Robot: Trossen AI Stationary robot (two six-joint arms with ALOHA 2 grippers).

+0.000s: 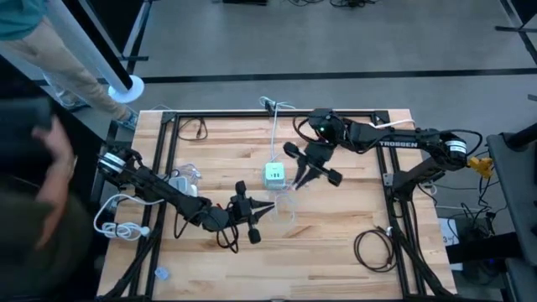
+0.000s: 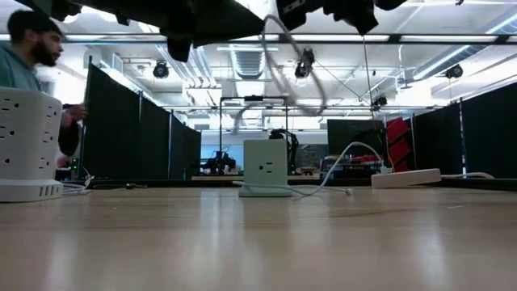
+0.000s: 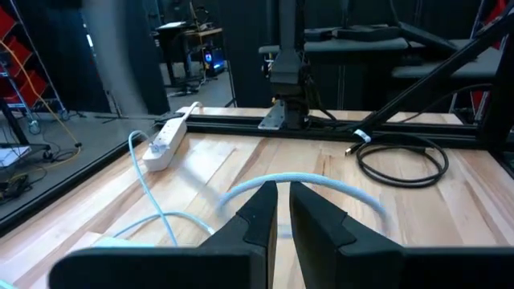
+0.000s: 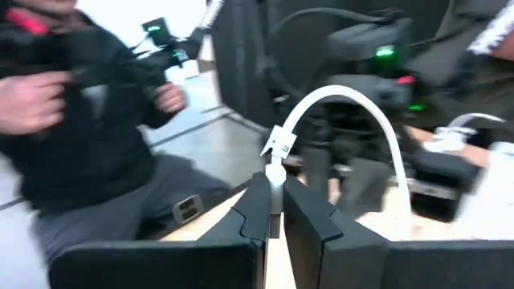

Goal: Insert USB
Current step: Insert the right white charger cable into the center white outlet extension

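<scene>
Your right gripper is clamped on the white USB cable (image 1: 285, 200), held off the table beside the green-topped charger block (image 1: 275, 174). Right gripper (image 4: 275, 210) pinches the plug end; left gripper (image 3: 281, 217) is empty.

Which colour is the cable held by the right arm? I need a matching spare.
White; the cable shows best in the right wrist view, arching from the right gripper.
</scene>
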